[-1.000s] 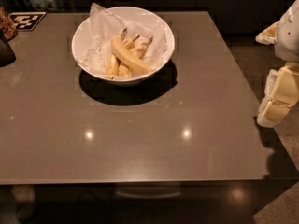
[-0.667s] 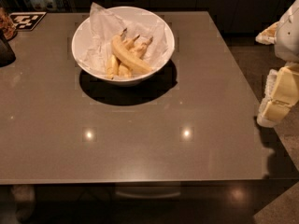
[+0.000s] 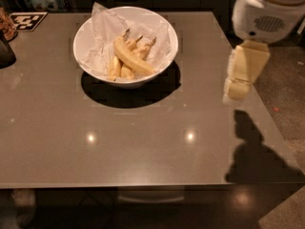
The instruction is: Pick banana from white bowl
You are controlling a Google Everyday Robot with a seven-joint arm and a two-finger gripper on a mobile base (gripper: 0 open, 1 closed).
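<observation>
The white bowl (image 3: 159, 26) stands at the back middle of the grey-brown table (image 3: 143, 147), lined with crumpled white paper (image 3: 106, 32). Several bananas lie in it. The longest, curved, pale yellow banana (image 3: 131, 57) lies on top, its darker stem tip pointing to the back. Shorter bananas (image 3: 116, 67) lie beside and under it. My gripper (image 3: 239, 82) hangs over the table's right side, well right of the bowl and above the tabletop, holding nothing. Its cream fingers point down.
A dark object (image 3: 5, 51) stands at the table's left edge. A black-and-white marker card (image 3: 28, 20) lies at the back left corner. The arm's white body (image 3: 269, 11) fills the top right. The arm's shadow (image 3: 259, 151) falls at the front right.
The arm and gripper have swung in from the right edge of view to over the table's right side, nearer the bowl. The bowl and bananas have not moved.
</observation>
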